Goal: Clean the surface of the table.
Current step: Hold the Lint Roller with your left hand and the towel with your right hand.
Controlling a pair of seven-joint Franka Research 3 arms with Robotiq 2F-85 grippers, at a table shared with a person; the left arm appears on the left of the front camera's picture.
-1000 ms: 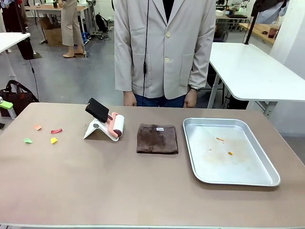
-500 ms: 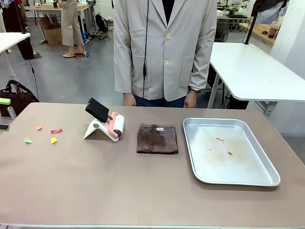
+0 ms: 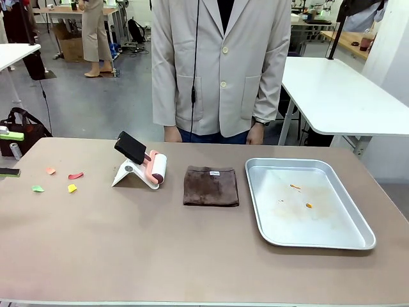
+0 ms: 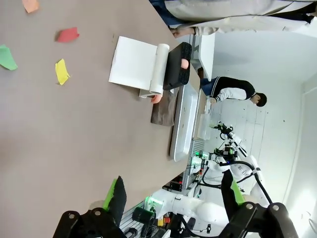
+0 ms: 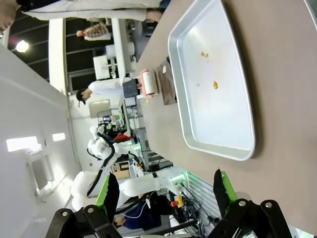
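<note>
There is one big flat brownish-taupe worktop (image 3: 192, 256). On it lie four small paper scraps: one orange (image 3: 50, 171), one red (image 3: 75, 175), one green (image 3: 38, 188) and one yellow (image 3: 72, 188). There is also one pink and white lint roller (image 3: 156, 167) with a black handle on a white stand, one folded brown cloth (image 3: 211, 186) and one shiny metal tray (image 3: 319, 224) with a few tiny orange bits (image 3: 308, 205) in it. One person in a pale jacket (image 3: 220, 64) stands at the far side, with two hands (image 3: 172, 133) down by the edge. The left fingers (image 4: 119, 198) are spread wide and hold nothing. The worktop stretches out past them, with the four scraps and the roller farther on. In the front view a green pad (image 3: 11, 135) pokes in at the left edge, near the scraps, and the rest is cut off. The right fingers (image 5: 110, 191) are spread wide too, with nothing between them. The worktop and the tray lie out beyond them. I cannot tell what the orange bits are. In the left wrist view the roller hides part of the cloth, and the tray shows only from its side.
</note>
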